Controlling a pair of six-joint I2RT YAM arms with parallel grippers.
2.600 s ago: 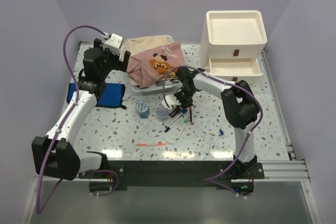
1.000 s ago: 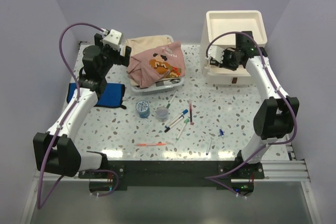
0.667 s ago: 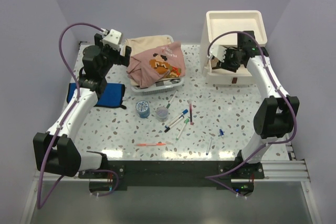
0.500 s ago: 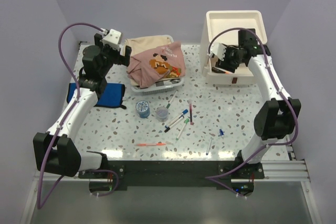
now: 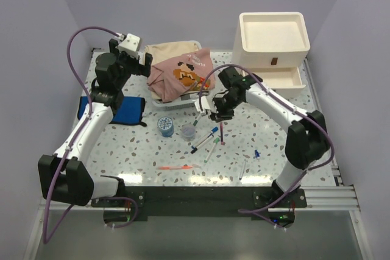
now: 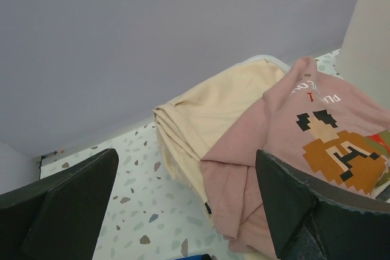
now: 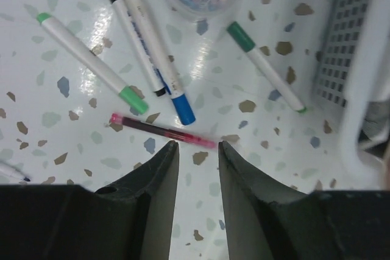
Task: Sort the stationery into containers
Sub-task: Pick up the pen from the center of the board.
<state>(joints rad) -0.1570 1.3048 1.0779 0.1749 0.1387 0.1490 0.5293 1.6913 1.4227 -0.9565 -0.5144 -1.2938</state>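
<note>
Stationery (image 5: 210, 137) lies loose mid-table, just near of the clothes basket (image 5: 177, 105), with the blue tape roll (image 5: 165, 125) and clear cup (image 5: 187, 131) at its left. The drawer unit (image 5: 272, 47) sits far right with one drawer (image 5: 274, 78) pulled out. Right gripper (image 7: 197, 150) hovers over a pink pen (image 7: 163, 132), jaws a narrow gap apart and empty; left gripper (image 6: 186, 172) is up at far left facing the pink shirt (image 6: 292, 150), fully spread, holding nothing.

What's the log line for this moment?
right gripper: open, empty, above pink pen | left gripper: open, empty, facing clothes | lower drawer: open
</note>
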